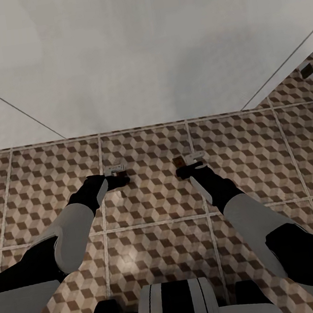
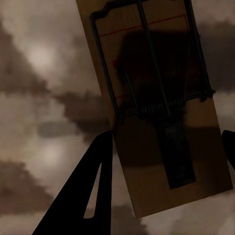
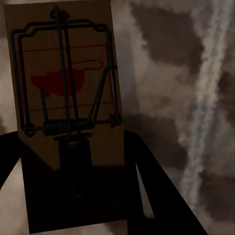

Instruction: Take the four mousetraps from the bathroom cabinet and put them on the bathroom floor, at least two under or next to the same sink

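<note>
Tan wood and black wire mark 2 mousetraps low over the bathroom floor (image 1: 145, 148), whose cube-printed tiles run to a pale wall. In the head view the left gripper (image 1: 118, 177) carries the left mousetrap (image 1: 114, 170) and the right gripper (image 1: 187, 168) the right mousetrap (image 1: 187, 159).

The left wrist view shows a flat, stiff board (image 2: 161, 107) between dark fingers (image 2: 93, 186), clasped by its edges.

In the right wrist view, fingers (image 3: 147, 176) pinch the board's (image 3: 63, 83) plain end. Each trap is probably light, best taken by the rim, away from the spring.
</note>
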Available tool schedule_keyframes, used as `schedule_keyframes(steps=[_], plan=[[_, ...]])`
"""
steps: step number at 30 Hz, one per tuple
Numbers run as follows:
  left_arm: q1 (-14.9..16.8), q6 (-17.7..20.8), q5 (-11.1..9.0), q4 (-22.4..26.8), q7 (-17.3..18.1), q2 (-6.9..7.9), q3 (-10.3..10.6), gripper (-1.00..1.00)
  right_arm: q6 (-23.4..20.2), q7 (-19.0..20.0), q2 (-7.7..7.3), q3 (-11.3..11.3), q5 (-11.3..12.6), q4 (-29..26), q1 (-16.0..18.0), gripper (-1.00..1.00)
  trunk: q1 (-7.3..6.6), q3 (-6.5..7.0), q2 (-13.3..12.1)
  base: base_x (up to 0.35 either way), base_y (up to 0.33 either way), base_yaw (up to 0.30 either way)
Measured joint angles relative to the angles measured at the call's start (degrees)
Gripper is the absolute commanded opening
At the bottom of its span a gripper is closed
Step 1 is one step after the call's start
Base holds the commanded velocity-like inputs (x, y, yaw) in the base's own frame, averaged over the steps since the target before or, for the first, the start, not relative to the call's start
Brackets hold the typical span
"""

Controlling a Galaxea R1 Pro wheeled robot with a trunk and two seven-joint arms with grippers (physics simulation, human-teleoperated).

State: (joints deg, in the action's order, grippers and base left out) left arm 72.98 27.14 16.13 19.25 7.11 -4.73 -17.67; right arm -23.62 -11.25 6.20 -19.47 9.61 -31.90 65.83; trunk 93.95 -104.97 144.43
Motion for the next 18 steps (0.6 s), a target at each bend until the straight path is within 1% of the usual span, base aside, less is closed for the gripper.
schedule_keyframes(steps=[18], plan=[[0.0,0.0,-0.1,0.0,0.0,0.0,0.0,-1.0,0.1,0.0,0.0,-0.1,0.0,-0.1,0.0,-1.0,0.0,0.0,0.0,0.0,0.0,0.0]])
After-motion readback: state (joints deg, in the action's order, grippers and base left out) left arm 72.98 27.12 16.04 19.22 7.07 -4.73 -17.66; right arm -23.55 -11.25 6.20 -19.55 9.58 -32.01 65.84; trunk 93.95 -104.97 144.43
